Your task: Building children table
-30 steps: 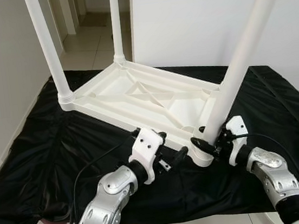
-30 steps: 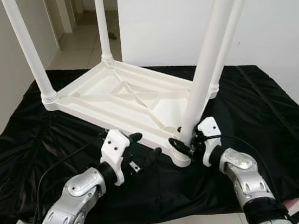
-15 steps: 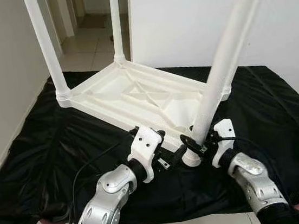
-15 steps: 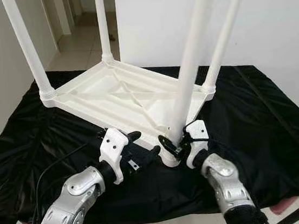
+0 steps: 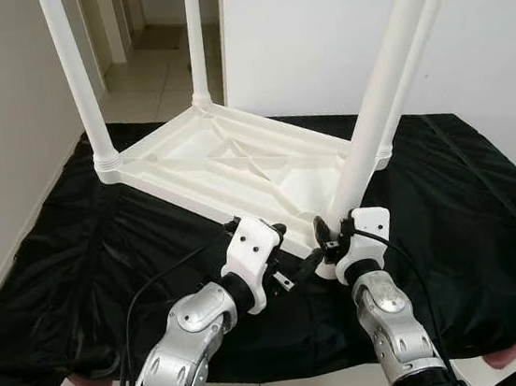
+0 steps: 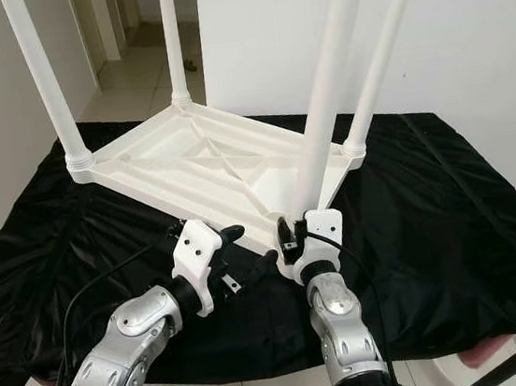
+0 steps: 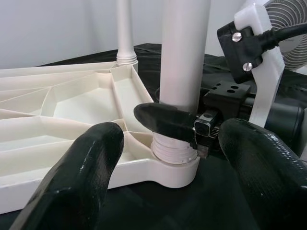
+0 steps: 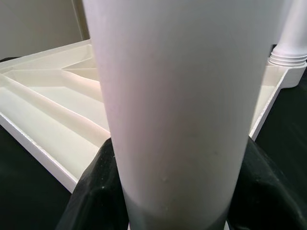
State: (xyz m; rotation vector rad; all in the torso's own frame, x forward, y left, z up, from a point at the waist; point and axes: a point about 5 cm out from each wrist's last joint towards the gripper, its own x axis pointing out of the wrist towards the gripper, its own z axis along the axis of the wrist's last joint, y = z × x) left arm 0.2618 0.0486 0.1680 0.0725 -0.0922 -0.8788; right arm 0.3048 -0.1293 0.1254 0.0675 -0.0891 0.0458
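Overall scene: the white children's table [image 5: 235, 163] lay upside down on a black cloth [image 5: 78, 262], its underside ribs facing up.
Leg in hand: the near-corner leg [image 5: 375, 113] stood seated in its corner socket [image 7: 175, 167], leaning slightly away from vertical.
Right gripper [image 5: 331, 238]: clenched on the near-corner leg just above the socket; in the right wrist view a black finger lay on each side of the white tube.
Left gripper [image 5: 290, 262]: fingers spread, holding nothing, just beside the same corner and pointed at the socket.
Step in hand (judged): seating or screwing the last leg home.
Doing it well (judged): bring the leg upright first, keep the grip low by the threaded collar [image 7: 173, 147], turn about the leg's own axis, and let the left gripper steady the tabletop edge against twisting.
Other legs: the far-left leg [image 5: 74, 74], far-middle leg [image 5: 194, 36] and far-right leg [image 5: 414, 42] already stood in their corners.
Surroundings: a white wall [image 5: 313, 26] behind, a tiled corridor floor [image 5: 145, 80] beyond.
In the way (judged): the left gripper sat close to the right one, leaving little room to rotate; the loose cloth could let the tabletop slide.
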